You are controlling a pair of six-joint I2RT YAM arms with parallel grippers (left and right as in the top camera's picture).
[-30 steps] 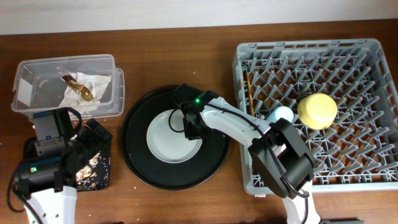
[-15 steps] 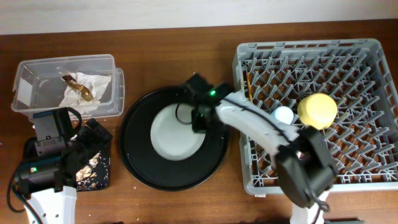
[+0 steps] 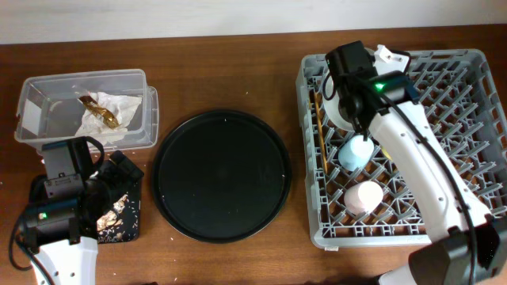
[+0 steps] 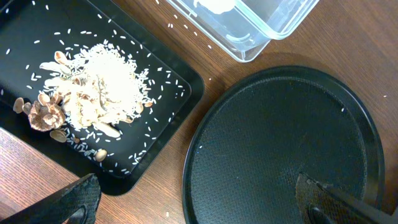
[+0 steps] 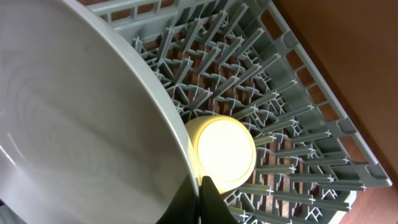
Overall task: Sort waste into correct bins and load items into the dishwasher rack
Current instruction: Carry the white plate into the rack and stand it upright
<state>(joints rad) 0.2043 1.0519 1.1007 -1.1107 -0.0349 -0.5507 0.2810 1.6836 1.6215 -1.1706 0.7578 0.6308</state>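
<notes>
My right gripper is shut on the rim of the round grey-white plate, held on edge over the far-left part of the dishwasher rack. The yellow bowl lies in the rack just beyond the plate; the arm hides it in the overhead view. The light-blue cup, pink cup and chopsticks are in the rack. The napkin lies in the clear tub. Food scraps lie on the flat black tray. My left gripper is open and empty.
The large round black tray lies between the bins and the rack with nothing on it. Loose rice grains are scattered on the flat tray and the wood beside it. The table's back edge runs along the top.
My right gripper has lifted the plate off the round tray and carried it right, over the rack's far-left part. The pink cup now shows. The left arm has not moved.
</notes>
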